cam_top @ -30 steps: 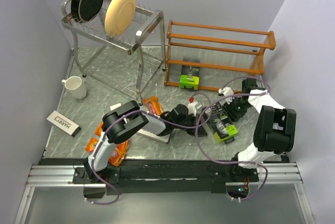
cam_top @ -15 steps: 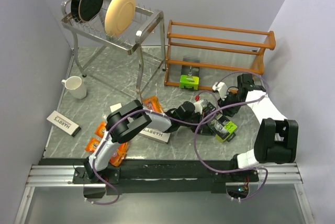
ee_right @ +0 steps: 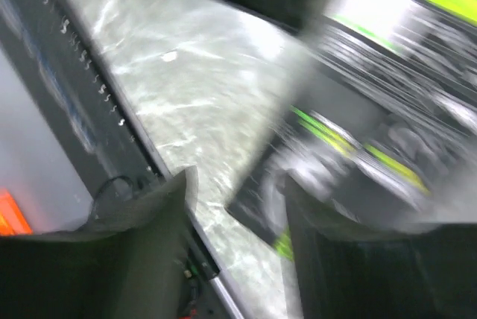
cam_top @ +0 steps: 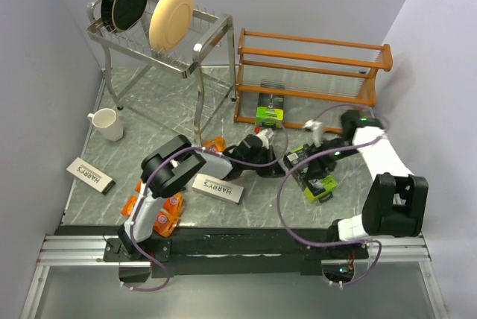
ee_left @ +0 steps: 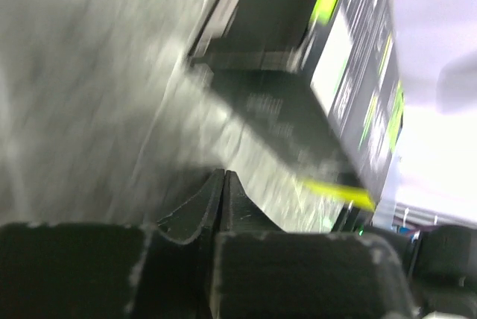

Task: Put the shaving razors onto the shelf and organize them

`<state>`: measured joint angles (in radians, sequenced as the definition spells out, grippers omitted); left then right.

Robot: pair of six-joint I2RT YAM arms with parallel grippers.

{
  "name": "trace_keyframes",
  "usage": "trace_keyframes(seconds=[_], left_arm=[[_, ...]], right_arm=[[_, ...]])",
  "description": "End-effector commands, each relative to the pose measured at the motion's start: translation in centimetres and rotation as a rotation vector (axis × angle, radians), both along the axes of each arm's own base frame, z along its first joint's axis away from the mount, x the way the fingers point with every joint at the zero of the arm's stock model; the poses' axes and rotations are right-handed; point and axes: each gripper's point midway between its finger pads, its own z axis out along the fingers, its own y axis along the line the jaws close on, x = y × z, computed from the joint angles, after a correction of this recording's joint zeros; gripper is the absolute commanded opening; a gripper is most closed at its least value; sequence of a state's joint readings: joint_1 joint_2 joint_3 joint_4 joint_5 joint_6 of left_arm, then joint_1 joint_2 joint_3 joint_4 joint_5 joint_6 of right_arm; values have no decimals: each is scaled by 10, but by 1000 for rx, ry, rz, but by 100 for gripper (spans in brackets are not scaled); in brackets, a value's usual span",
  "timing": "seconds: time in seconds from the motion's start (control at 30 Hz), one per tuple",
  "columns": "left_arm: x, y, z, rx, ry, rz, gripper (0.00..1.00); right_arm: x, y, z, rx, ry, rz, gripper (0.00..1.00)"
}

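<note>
- One black-and-lime razor pack (cam_top: 270, 113) sits at the left end of the wooden shelf's (cam_top: 313, 40) lowest tier. It is the only pack on it, so the sorting looks barely begun.
- A second black-and-lime pack (cam_top: 319, 185) lies flat on the marbled grey tabletop (cam_top: 141, 151), near the right arm and in front of the shelf. Both arms reach toward it, so I judge it the piece in hand.
- The left claw (ee_left: 223, 185) is fully closed on nothing, its pads pressed together low over the tabletop with the pack just ahead (probably a pusher or stop, not a grasper).
- The right claw (ee_right: 237, 185) has its fingers spread. The pack's edge lies beyond the tips, and nothing looks clamped, though the view is blurred.
- A white HARRY'S box (cam_top: 220, 188) lies by the left arm and another HARRY'S box (cam_top: 91, 175) at the far left. The orange packs (cam_top: 170, 211) sit near left, well apart from the shelf.
- Pale walls close in on three sides. A silver dish rack (cam_top: 212, 24) holding plates stands far left, with a white mug (cam_top: 108, 124) beside it.
</note>
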<state>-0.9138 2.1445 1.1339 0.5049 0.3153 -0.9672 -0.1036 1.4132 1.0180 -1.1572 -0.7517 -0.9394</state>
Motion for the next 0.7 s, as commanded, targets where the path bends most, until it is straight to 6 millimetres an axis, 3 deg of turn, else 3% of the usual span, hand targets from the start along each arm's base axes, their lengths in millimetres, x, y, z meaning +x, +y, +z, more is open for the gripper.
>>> trace_keyframes(seconds=[0.0, 0.03, 0.07, 0.13, 0.23, 0.3, 0.5, 0.53, 0.67], left_arm=[[-13, 7, 24, -55, -51, -17, 10], [-16, 5, 23, -52, -58, -34, 17], [-14, 2, 26, -54, -65, -41, 34], [-14, -1, 21, -54, -51, -53, 41], [-16, -7, 20, -77, -34, -63, 39], [-15, -11, 23, -109, -32, -68, 32], [-11, -21, 14, -124, -21, -74, 25], [-11, -22, 13, -122, -19, -75, 25], [-1, -38, 14, -132, -31, -84, 24]], right_arm=[[31, -34, 13, -10, -44, -182, 100], [35, -37, 10, -26, -56, -189, 100], [36, -40, 7, -39, -36, -224, 100], [36, -46, -10, -73, 34, -266, 100], [23, -44, -32, -52, 160, -239, 100], [23, -45, -45, -56, 197, -264, 100], [41, -61, -61, -96, 174, -301, 99], [40, -62, -64, -102, 196, -297, 95], [36, -56, -67, -61, 277, -242, 52]])
